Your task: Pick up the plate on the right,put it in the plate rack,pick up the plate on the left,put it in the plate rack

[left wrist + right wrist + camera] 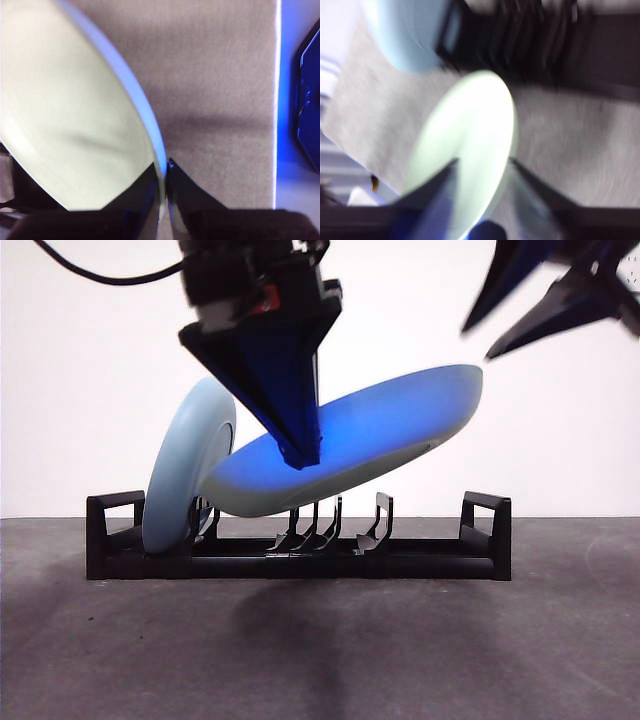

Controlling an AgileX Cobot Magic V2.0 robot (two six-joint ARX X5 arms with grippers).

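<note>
The black plate rack [440, 565] stands across the middle of the table. A pale blue plate [185, 470] stands on edge in its left slots. A second blue plate [380, 440] hangs tilted just above the rack, its low edge near the standing plate. My left gripper [300, 455] comes down from above and is shut on this plate's rim; the left wrist view shows the jaws [164, 170] pinching the plate [65, 115]. My right gripper [478, 342] is open at the upper right, above the raised rim and apart from it. The blurred right wrist view shows the held plate [470, 140], the standing plate [405, 35] and the rack [545, 45].
The rack's middle and right prongs [320, 530] stand free under the tilted plate. Dark grey table [320, 650] lies in front of the rack. The table's edge [276, 100] shows in the left wrist view, with a dark blue object [307, 115] beyond it.
</note>
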